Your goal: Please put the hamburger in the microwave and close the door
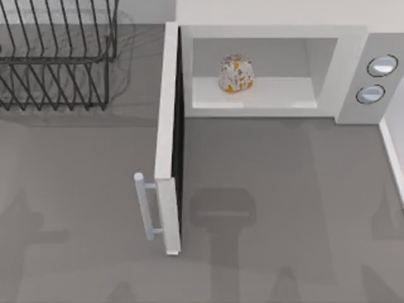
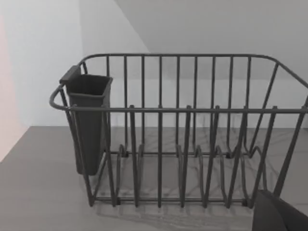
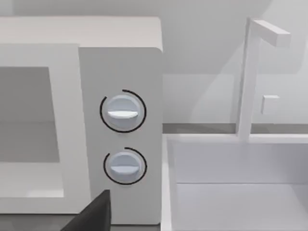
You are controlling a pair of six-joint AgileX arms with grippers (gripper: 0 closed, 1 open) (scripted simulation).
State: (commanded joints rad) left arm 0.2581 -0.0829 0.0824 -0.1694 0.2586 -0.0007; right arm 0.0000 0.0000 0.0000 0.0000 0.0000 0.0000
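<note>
The hamburger (image 1: 236,74) sits on the floor of the microwave (image 1: 271,35) cavity, left of its middle and apart from the walls. The microwave stands at the back of the grey worktop (image 1: 284,208), with its grey panel and two round dials (image 1: 377,79) at the right end. The door (image 1: 169,136) stands wide open, hinged at the cavity's left edge and swung out toward the front, its bar handle (image 1: 146,207) on the left face near the free end.

A dark wire dish rack (image 1: 57,57) stands at the back left, well apart from the door. In the left wrist view a dark cup (image 2: 89,120) hangs on one end of it. To the right of the microwave a white sink (image 3: 231,192) with a tall white tap (image 3: 250,77) lies just beside the panel.

A dark tip of the left tool (image 2: 279,214) shows in the left wrist view and one of the right tool (image 3: 94,214) in the right wrist view; I cannot tell whether either is released or clenched.
</note>
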